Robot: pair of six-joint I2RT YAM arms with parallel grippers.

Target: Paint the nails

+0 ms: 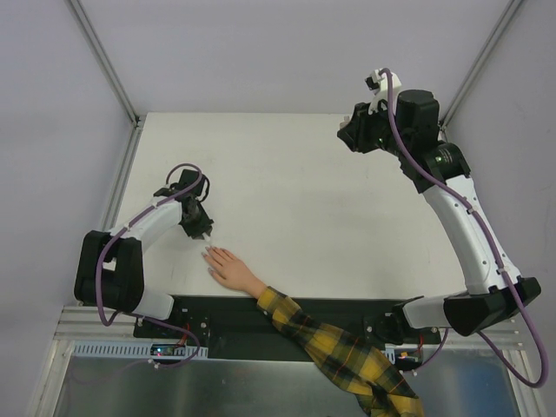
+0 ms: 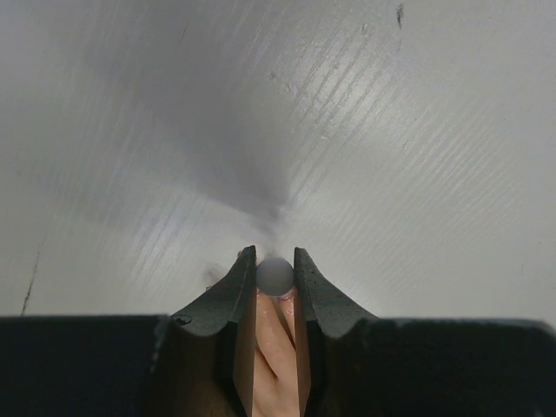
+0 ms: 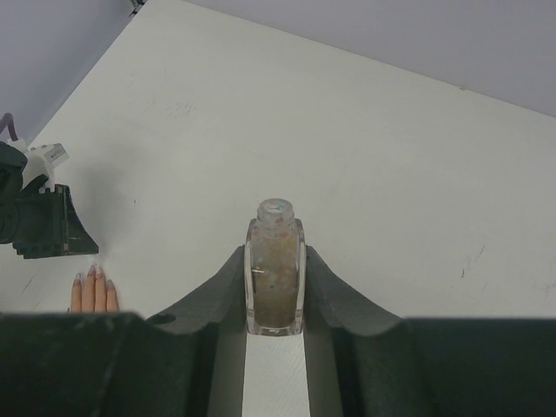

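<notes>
Down by the near edge, the left jaws are pinched narrow on a small grey rounded piece (image 2: 275, 274), likely the brush's cap, and right at their tips lie the nails (image 1: 208, 253) of the mannequin hand (image 1: 230, 271). That hand rests flat on the tabletop (image 1: 295, 200), fingers pointing far-left straight at those jaws and plaid sleeve (image 1: 339, 343) trailing back to the near right, so any stroke should run along that line. Well apart at the far right, the right jaws clasp an open polish bottle (image 3: 275, 265), leaving the left arm (image 1: 148, 224) plainly the nearer.
</notes>
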